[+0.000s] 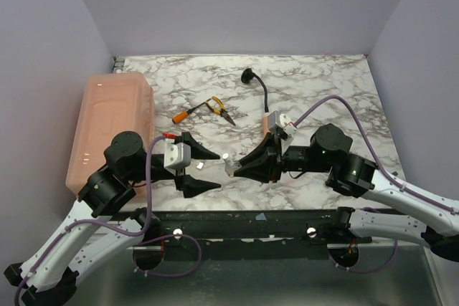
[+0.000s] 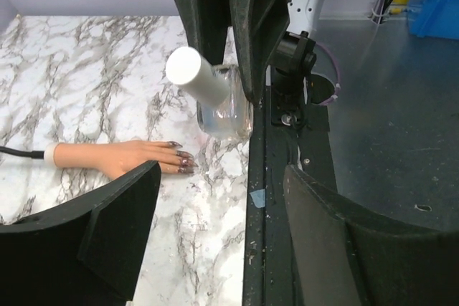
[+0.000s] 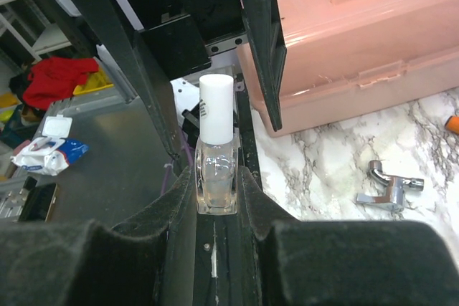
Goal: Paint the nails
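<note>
Bottle (image 3: 216,166) of clear polish sits pinched in my right end effector (image 1: 240,166) at frame centre, white cap toward my left end effector (image 1: 219,172), which faces it with jaws spread. Mannequin hand (image 2: 118,157) lies flat on the counter (image 2: 86,69), nails (image 2: 183,164) lower left of the bottle.

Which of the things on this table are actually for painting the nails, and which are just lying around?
For the job:
- nail polish bottle, clamped in the right gripper
- mannequin hand and its nails
- left gripper, open near the bottle

Lying about:
- pink box
- orange-handled screwdriver
- pliers
- small metal bracket
</note>
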`<action>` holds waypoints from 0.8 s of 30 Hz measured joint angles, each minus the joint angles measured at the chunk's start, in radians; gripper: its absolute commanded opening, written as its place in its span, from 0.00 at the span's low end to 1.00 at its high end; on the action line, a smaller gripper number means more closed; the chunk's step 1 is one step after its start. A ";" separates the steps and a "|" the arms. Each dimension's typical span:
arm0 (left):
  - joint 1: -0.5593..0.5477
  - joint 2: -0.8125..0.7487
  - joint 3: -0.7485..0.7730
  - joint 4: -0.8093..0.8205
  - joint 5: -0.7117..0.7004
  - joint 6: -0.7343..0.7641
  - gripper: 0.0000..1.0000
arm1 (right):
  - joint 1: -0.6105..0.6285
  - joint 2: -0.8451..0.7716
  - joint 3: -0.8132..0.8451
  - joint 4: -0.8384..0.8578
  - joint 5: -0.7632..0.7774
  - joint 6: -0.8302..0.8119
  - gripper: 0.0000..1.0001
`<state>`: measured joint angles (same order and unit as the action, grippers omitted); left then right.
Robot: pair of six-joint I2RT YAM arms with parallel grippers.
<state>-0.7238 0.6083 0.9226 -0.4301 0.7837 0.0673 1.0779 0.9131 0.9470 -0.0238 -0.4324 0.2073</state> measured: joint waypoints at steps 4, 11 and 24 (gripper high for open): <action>0.000 0.008 0.003 0.025 0.028 0.007 0.53 | 0.000 0.024 0.004 0.008 -0.026 0.002 0.01; 0.000 0.115 0.071 0.021 0.093 0.012 0.40 | 0.000 0.053 0.020 0.008 -0.065 0.001 0.01; 0.002 0.164 0.102 -0.046 0.128 -0.019 0.00 | -0.006 0.080 0.032 0.000 -0.094 -0.052 0.01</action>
<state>-0.7223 0.7719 1.0245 -0.4763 0.9119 0.0486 1.0714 0.9932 0.9791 -0.0238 -0.5266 0.1551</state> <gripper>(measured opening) 0.244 0.241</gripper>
